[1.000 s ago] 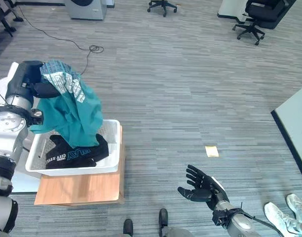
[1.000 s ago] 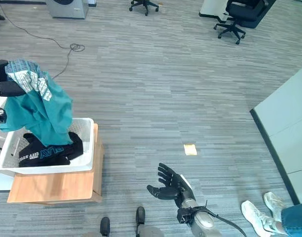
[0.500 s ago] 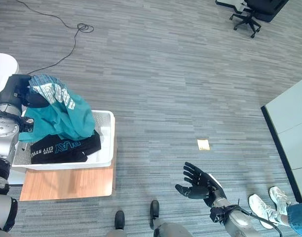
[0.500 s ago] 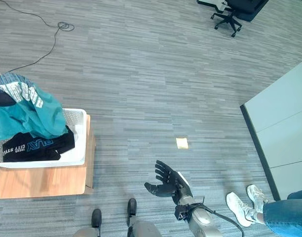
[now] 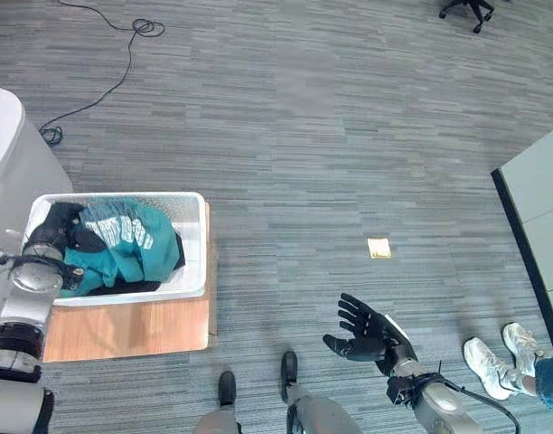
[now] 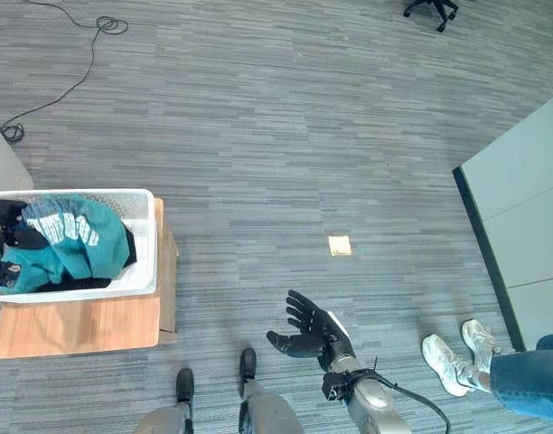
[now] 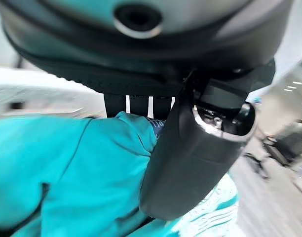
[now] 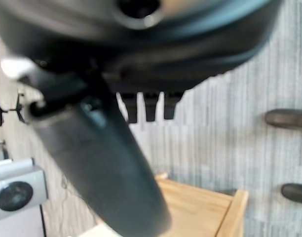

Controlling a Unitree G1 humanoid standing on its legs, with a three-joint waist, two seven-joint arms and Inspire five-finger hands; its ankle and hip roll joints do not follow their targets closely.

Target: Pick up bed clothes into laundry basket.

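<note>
Teal printed cloth garment (image 5: 123, 249) bundled inside the white perforated plastic laundry basket (image 5: 192, 282), lying over a black garment (image 5: 123, 288) at the basket's bottom. Basket seated on a low light-wood stand (image 5: 123, 327) on the grey striped carpet floor (image 5: 313, 154). Left hand (image 5: 58, 237) down in the basket at its far left end, touching the teal cloth; in the left wrist view thumb (image 7: 190, 153) pressed against the teal fabric, whether pinching it cannot tell. Right hand (image 5: 367, 333) well apart from the basket, raised above the floor, palm facing inward, fingers spread and holding nothing. Small yellow paper note (image 5: 379, 247) flat on the carpet. Person's white shoes (image 5: 502, 357) near the right edge.
</note>
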